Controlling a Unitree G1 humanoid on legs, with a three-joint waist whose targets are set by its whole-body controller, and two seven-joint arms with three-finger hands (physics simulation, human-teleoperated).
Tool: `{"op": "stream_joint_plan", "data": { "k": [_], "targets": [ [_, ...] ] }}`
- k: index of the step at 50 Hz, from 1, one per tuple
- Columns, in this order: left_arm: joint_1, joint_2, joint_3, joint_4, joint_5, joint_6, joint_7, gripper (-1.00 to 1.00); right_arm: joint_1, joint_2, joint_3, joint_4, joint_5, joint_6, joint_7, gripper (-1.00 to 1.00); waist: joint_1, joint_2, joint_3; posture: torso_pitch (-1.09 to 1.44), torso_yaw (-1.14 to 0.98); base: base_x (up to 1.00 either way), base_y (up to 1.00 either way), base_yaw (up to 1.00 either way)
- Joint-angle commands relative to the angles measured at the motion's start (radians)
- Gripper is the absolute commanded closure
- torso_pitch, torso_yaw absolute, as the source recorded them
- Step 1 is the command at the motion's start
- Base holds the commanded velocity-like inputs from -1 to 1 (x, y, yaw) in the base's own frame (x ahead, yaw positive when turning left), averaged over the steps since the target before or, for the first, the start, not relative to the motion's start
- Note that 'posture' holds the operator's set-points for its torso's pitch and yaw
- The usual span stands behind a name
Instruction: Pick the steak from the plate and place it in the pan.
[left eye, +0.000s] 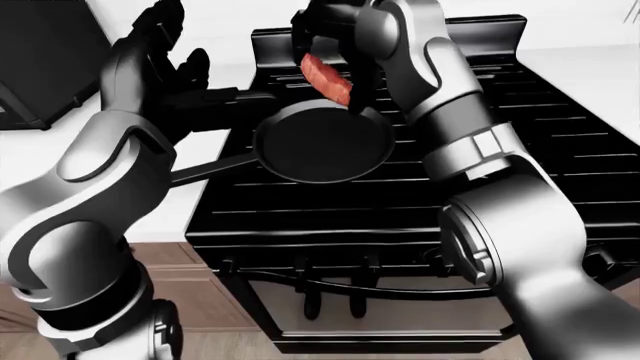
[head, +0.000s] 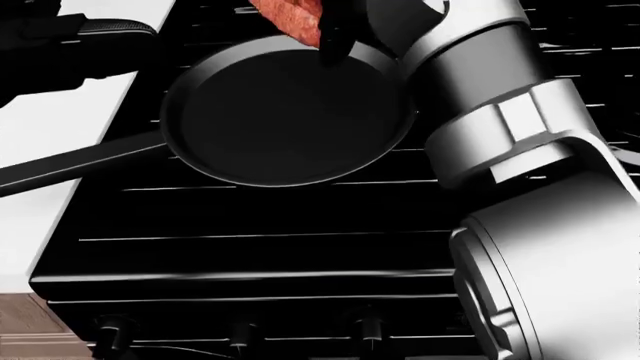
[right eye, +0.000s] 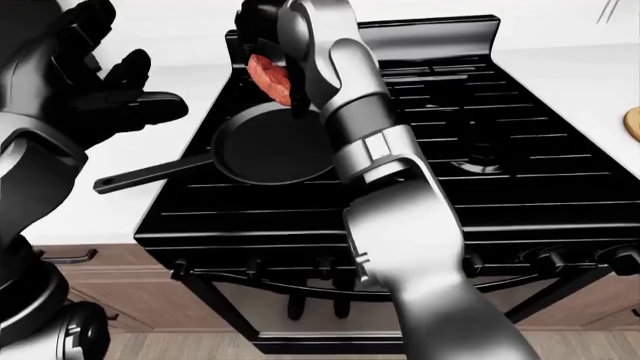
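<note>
Overhead, right hand (left eye: 330, 52) gripping steak (left eye: 328, 81) above pan (left eye: 325, 142), left hand (right eye: 95, 75) open, partly seen in head view.

The right hand (left eye: 335, 45) is pinching the steak (left eye: 328, 80) up over the far rim of the black pan (left eye: 322, 140) on the stove (left eye: 420, 187) (nothing in the pan), while the left hand (left eye: 165, 71) hovers spread open beside the counter (left eye: 210, 161).
</note>
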Motion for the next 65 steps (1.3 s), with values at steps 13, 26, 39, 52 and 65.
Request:
{"op": "stream_joint_plan", "data": {
  "k": [13, 26, 39, 52, 65],
  "targets": [
    [-0.042, 0.038, 0.022, -0.016, -0.055, -0.027, 0.037, -1.00, -0.092, 0.028, 0.015, 0.111, -0.007, -0.099, -0.094, 1.00, 0.002, 0.009, -0.033, 0.00, 0.00, 0.00, 0.00, 0.00],
    [-0.044, 0.061, 0.021, -0.013, -0.094, -0.042, 0.060, -1.00, -0.075, 0.048, 0.047, 0.159, -0.090, -0.166, -0.124, 1.00, 0.006, 0.011, -0.036, 0.00, 0.00, 0.00, 0.00, 0.00],
    [-0.044, 0.076, 0.019, -0.008, -0.114, -0.054, 0.072, -1.00, -0.063, 0.069, 0.054, 0.177, -0.170, -0.194, -0.168, 1.00, 0.006, 0.013, -0.037, 0.00, 0.00, 0.00, 0.00, 0.00],
    [-0.046, 0.084, 0.020, -0.004, -0.125, -0.059, 0.080, -1.00, -0.057, 0.077, 0.064, 0.195, -0.240, -0.217, -0.205, 1.00, 0.004, 0.013, -0.039, 0.00, 0.00, 0.00, 0.00, 0.00],
    [-0.041, 0.087, 0.015, -0.004, -0.126, -0.066, 0.078, -1.00, -0.027, 0.098, 0.063, 0.176, -0.280, -0.216, -0.209, 0.92, 0.002, 0.014, -0.037, 0.00, 0.00, 0.00, 0.00, 0.00]
  ]
}}
